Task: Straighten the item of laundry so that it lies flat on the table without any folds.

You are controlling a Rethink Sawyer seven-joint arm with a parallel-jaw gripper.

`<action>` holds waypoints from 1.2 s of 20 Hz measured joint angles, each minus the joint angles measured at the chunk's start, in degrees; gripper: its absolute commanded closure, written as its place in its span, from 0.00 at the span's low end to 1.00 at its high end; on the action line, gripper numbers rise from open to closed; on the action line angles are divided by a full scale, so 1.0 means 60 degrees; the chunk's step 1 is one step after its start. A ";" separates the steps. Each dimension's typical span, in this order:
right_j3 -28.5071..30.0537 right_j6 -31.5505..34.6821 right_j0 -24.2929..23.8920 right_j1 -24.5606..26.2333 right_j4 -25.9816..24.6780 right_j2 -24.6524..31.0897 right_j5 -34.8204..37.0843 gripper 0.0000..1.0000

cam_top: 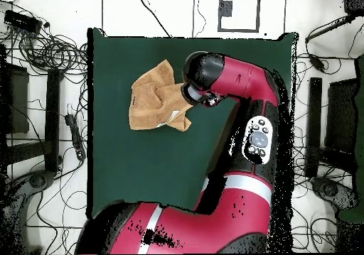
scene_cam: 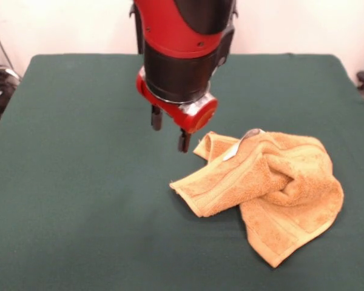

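Observation:
The item of laundry (scene_cam: pixel 273 182), a golden-orange terry towel, lies crumpled and folded over itself on the green table (scene_cam: pixel 79 194), right of centre in the front view. A small white label (scene_cam: pixel 241 143) pokes out at its upper left fold. My gripper (scene_cam: pixel 170 129) hangs just left of the towel's upper corner, a little above the cloth, open, with nothing between its two black fingers (scene_cam: pixel 184 141). From overhead the towel (cam_top: pixel 151 99) sits in the table's (cam_top: pixel 142 174) upper left part, and the arm's wrist covers its right edge and hides the gripper.
The red and black arm (cam_top: pixel 234 82) reaches across the table's right half in the overhead view. Cables (cam_top: pixel 50 53) and stands (cam_top: pixel 320 124) surround the table on the floor. Green cloth lies bare to the left of the towel in the front view.

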 measured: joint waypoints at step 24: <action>0.0697 0.0000 0.0032 0.0662 0.0578 0.0051 -0.2173 0.00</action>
